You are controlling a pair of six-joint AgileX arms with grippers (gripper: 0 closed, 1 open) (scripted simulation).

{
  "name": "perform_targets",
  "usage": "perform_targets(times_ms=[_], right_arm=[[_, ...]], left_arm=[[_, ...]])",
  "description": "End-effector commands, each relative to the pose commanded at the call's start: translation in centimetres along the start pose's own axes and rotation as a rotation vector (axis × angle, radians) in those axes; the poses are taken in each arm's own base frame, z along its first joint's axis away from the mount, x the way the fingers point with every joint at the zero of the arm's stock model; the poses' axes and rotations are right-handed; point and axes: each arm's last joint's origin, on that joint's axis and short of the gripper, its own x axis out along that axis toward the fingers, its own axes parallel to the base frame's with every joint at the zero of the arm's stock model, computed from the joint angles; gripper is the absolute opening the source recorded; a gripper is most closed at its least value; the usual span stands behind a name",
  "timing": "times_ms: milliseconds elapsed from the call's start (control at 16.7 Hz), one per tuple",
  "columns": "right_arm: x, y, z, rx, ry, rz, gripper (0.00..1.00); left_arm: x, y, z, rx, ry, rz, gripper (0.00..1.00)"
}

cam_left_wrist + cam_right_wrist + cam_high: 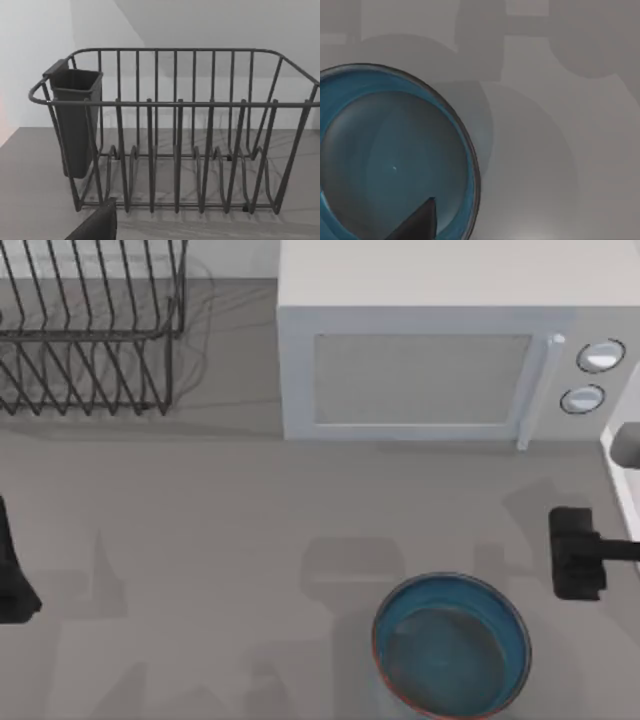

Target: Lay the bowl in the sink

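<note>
One bowl [451, 645] sits on the worktop [220, 530] near its front edge, in front of the microwave [440, 350]. My right gripper [577, 553] hovers just beside it; I cannot tell its opening. Reaching is in hand; next comes closing on the rim. My left gripper [12, 570] is parked left.
</note>
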Motion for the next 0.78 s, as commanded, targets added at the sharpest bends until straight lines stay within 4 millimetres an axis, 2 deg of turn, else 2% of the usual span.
perform_targets(times_ms=[180,420,540,780], right_arm=[[1.0,3.1,1.6,0.005,0.185,-0.075,1.00],[2.1,6.1,2.8,0.004,0.315,-0.151,1.00],[2.3,6.7,2.9,0.003,0.335,-0.165,1.00],[2.3,6.5,3.0,0.007,0.332,-0.164,1.00]], left_arm=[[0.0,0.0,0.0,0.000,0.000,0.000,1.00],[0.0,0.0,0.0,0.000,0.000,0.000,1.00],[0.0,0.0,0.0,0.000,0.000,0.000,1.00],[0.0,0.0,0.0,0.000,0.000,0.000,1.00]])
